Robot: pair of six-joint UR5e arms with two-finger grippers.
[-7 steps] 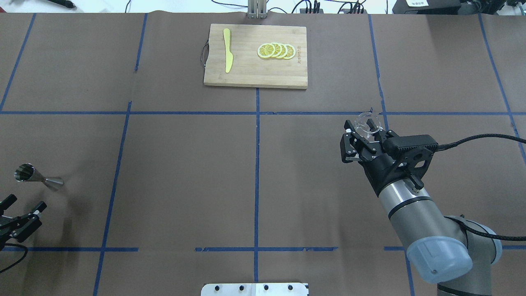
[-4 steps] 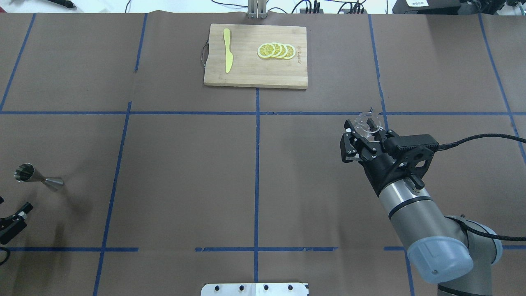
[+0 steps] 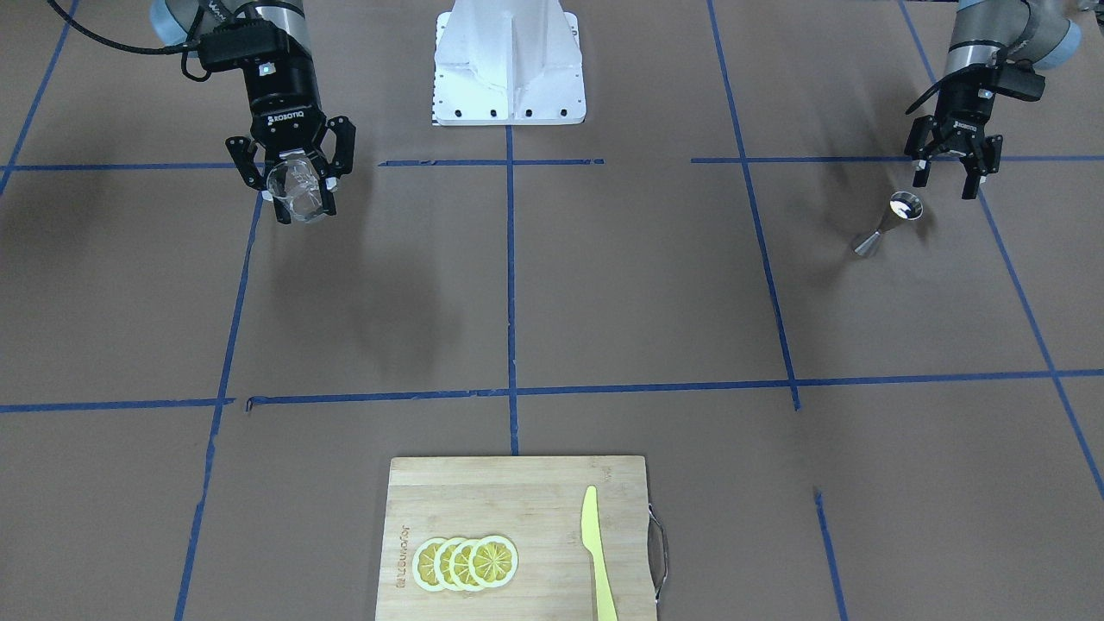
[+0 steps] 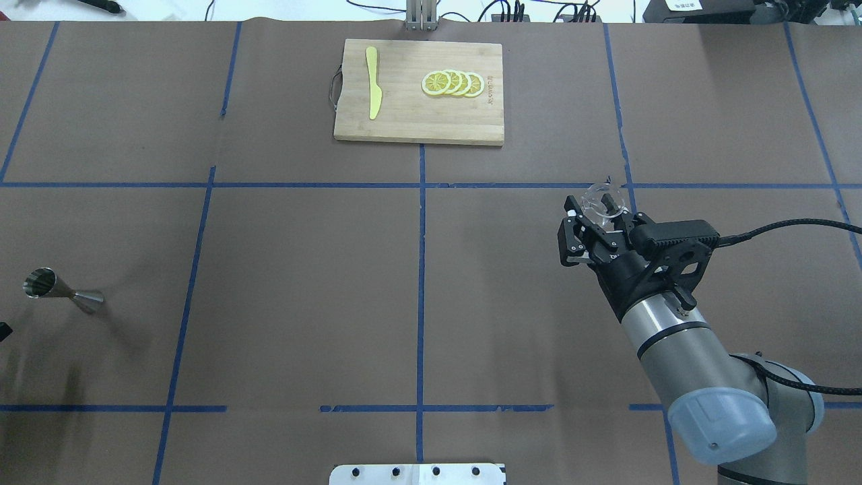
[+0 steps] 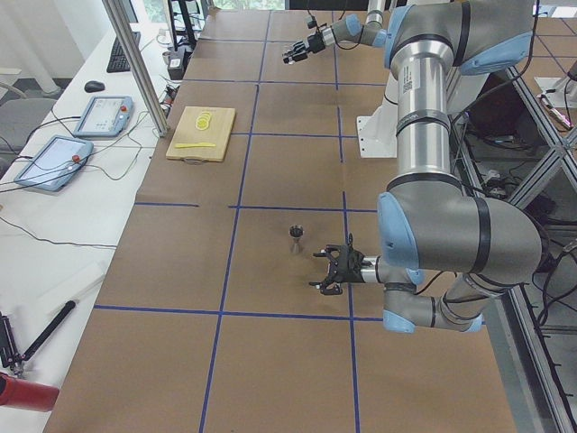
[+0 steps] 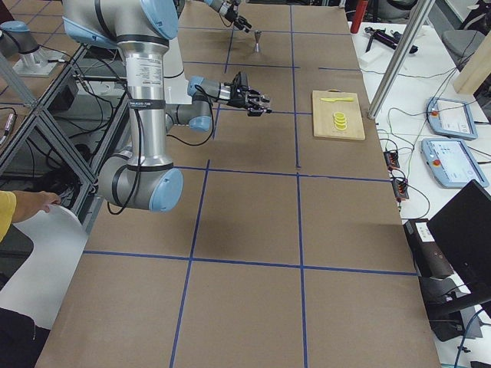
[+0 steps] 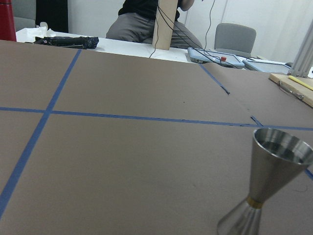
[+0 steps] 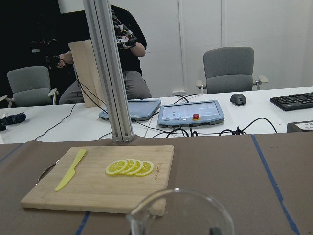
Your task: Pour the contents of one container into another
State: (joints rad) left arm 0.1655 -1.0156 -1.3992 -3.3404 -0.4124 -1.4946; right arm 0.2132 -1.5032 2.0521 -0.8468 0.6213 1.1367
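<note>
The clear glass tumbler (image 4: 601,200) hangs above the table's right half, with my right gripper (image 4: 599,210) shut on it. The front-facing view shows the same glass (image 3: 294,191) between that right gripper's fingers (image 3: 304,205), and its rim (image 8: 180,209) fills the bottom of the right wrist view. The silver jigger (image 4: 58,288) stands upright at the far left edge. My left gripper (image 3: 944,186) hovers open just left of the jigger (image 3: 888,222), nothing between its fingers. The jigger (image 7: 272,185) stands close at the lower right in the left wrist view.
A bamboo cutting board (image 4: 404,121) lies at the table's far middle, carrying lemon slices (image 4: 452,83) and a yellow plastic knife (image 4: 372,82). The robot's white base plate (image 3: 509,65) sits at the near middle edge. Blue tape lines grid the brown table.
My left gripper has pulled back from the jigger toward the table's left edge, nearly leaving the overhead view. The right gripper and the glass have stayed put.
</note>
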